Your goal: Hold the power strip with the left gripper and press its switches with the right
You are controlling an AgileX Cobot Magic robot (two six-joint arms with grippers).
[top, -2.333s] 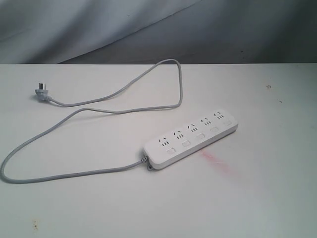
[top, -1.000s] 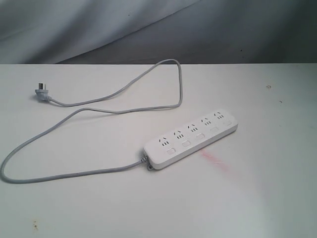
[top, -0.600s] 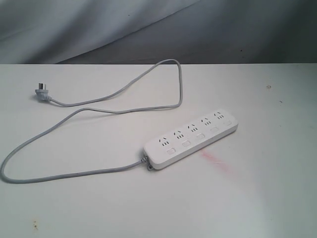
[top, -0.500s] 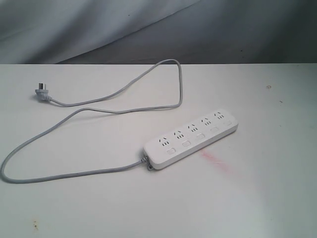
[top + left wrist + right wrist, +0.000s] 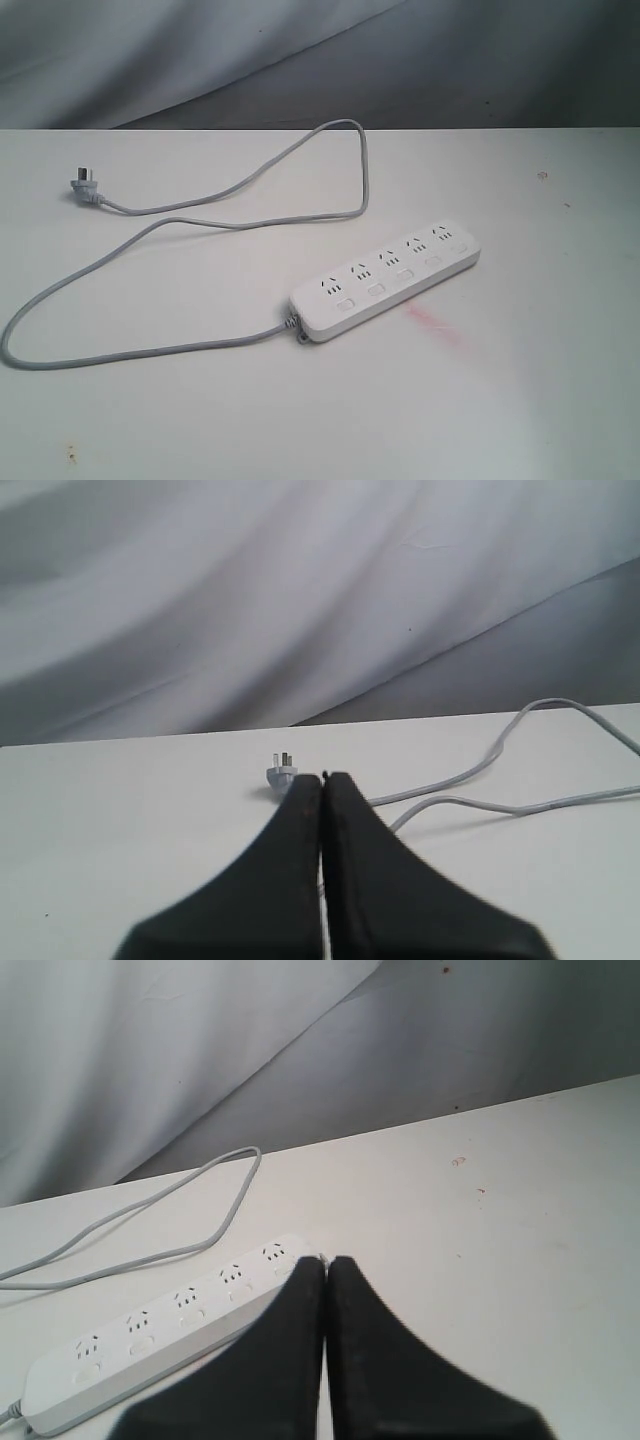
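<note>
The white power strip (image 5: 385,282) lies at an angle on the white table (image 5: 560,400), sockets and buttons facing up. Its light-grey cord (image 5: 130,352) leaves the near end, loops far left and back, and ends at the plug (image 5: 82,184). Neither arm shows in the exterior view. In the left wrist view my left gripper (image 5: 323,777) is shut and holds nothing, with the plug (image 5: 281,773) and cord (image 5: 470,802) lying beyond its tips. In the right wrist view my right gripper (image 5: 325,1260) is shut and holds nothing, and the strip (image 5: 170,1332) lies beside and beyond it.
A faint pink smear (image 5: 436,326) marks the table just in front of the strip. Grey draped cloth (image 5: 200,60) hangs behind the table's far edge. Small dark specks (image 5: 70,455) dot the near left corner.
</note>
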